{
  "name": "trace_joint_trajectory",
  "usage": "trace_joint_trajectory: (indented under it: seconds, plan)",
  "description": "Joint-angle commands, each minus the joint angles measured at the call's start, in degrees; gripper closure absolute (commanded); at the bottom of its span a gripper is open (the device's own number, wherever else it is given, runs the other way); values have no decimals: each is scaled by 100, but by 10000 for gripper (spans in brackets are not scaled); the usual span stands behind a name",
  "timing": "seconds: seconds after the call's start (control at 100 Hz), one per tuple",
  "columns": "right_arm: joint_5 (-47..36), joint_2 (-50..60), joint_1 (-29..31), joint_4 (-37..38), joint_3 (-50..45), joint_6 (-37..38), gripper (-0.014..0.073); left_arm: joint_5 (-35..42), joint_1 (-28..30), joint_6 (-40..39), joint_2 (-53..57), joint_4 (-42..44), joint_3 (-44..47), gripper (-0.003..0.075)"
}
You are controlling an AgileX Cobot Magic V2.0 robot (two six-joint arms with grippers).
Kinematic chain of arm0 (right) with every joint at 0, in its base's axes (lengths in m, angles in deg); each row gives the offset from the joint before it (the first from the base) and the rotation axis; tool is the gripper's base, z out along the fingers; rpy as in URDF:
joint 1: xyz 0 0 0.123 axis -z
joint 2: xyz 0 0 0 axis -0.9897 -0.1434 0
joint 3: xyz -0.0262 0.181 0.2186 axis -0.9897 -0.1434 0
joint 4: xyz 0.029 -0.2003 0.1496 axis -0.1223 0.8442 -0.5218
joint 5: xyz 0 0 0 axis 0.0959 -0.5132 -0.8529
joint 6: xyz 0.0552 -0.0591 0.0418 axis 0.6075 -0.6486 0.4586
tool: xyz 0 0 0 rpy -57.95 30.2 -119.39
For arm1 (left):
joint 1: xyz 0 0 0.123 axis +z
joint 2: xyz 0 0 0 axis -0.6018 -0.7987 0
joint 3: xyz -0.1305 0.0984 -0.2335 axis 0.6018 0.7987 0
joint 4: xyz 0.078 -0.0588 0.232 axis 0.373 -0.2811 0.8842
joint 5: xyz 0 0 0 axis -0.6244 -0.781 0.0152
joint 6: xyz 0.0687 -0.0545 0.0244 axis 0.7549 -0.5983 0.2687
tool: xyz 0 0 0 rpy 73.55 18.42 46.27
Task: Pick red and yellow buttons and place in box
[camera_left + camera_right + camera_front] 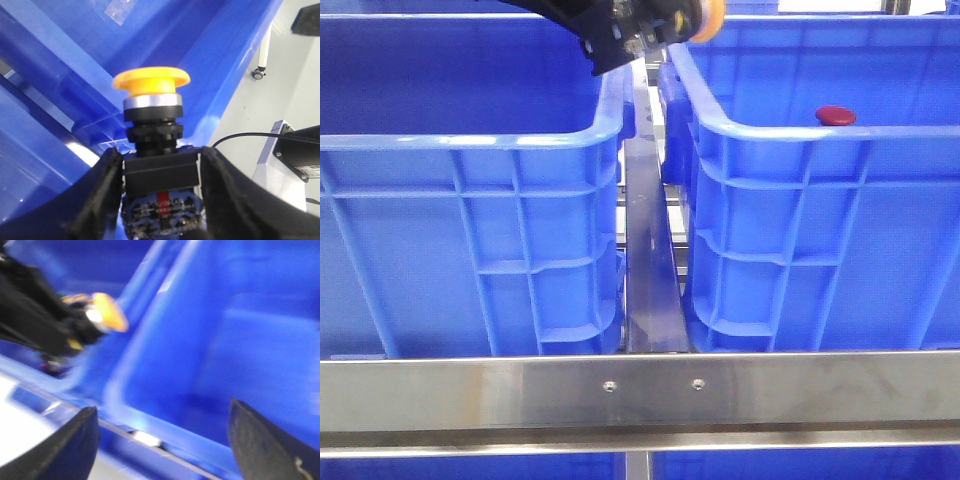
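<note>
- Yellow button (151,82), a mushroom-capped switch on a black body with a silver collar, sits clamped in the left gripper (161,172) above the gap between the two crates.
- Red button (835,115) already lies in the right-hand box (800,200).
- Risk, as I judge it: letting go here could drop it onto the metal rail (648,260) between the left crate (470,210) and that box.
- Right gripper (160,440) hangs with jaws spread, empty.
- Crates are glossy ribbed plastic with rolled rims; finger pads look matte black.

Narrow gap (650,250) between two crates
</note>
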Motion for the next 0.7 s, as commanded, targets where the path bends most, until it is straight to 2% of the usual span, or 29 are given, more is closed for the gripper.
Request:
trace_joint_trajectory:
  seconds: [0.0,0.13,0.22,0.36,0.51,0.69]
  plan:
    - [526,-474,7,-787,610,69,23,164,-44,16,226,-353,-163,616]
    - [1156,-1147,7,-2133,1042,81,23,164,-44,16,226,-353,-163,616]
    - [1336,-1588,7,-2718,1238,81,23,116,-44,16,226,-353,-163,616]
    - [1440,-2295,7,-3192,1428,81,23,14,-44,16,226,-362,-163,616]
    - [2219,-3048,2,-3625,1599,81,23,-8,-44,16,226,-389,-163,616]
    - [2619,-3518,2,-3709,1835,81,23,-119,-44,16,226,-594,-163,616]
